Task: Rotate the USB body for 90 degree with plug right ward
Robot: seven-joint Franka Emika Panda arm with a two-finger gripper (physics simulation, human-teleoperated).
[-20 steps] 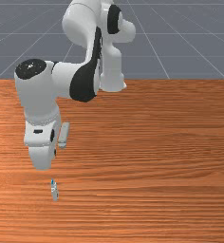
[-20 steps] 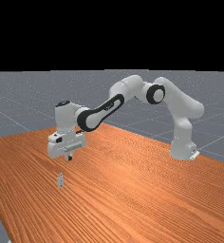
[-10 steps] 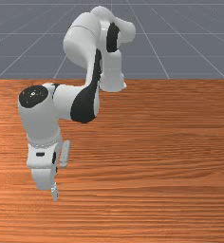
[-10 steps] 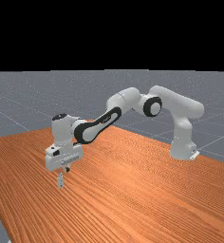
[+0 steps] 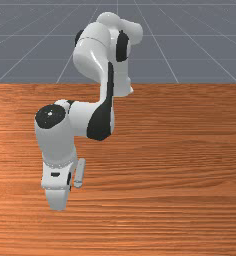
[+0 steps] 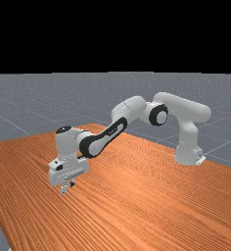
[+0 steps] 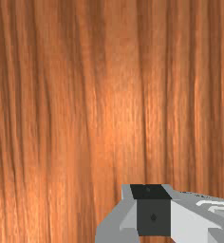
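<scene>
Gripper [image 6: 70,186] of the white-and-grey arm [image 6: 137,109], lowered close to the USB body [image 6: 63,188]. In the far view we find the USB body directly under the hand [image 6: 68,171], at the far view's left of the dark tip of the jaws and just beside it; its upper part meets the underside of the hand in our line of sight. Whether the jaws touch it we cannot tell. We likewise cannot tell whether the jaws are released, clenched or grasping the USB body. Its long side runs roughly up and down in the far view, and the end with the plug is too small for us to make out.

With respect to the desk [image 6: 137,206], we place the USB body well apart from the edge at which the arm's base [image 6: 188,147] stands, and nearer to the opposite edge, the one at the far view's lower left. In the front view we see the hand toward the front view's left side, between the desk's base-side edge and the front view's lower margin, with the forearm reaching down to it from the base side. In the wrist view, grey and black parts of the gripper [image 7: 153,217] stand over the desk, whose grain we see as long, dark, nearly parallel streaks with a paler patch among them.
</scene>
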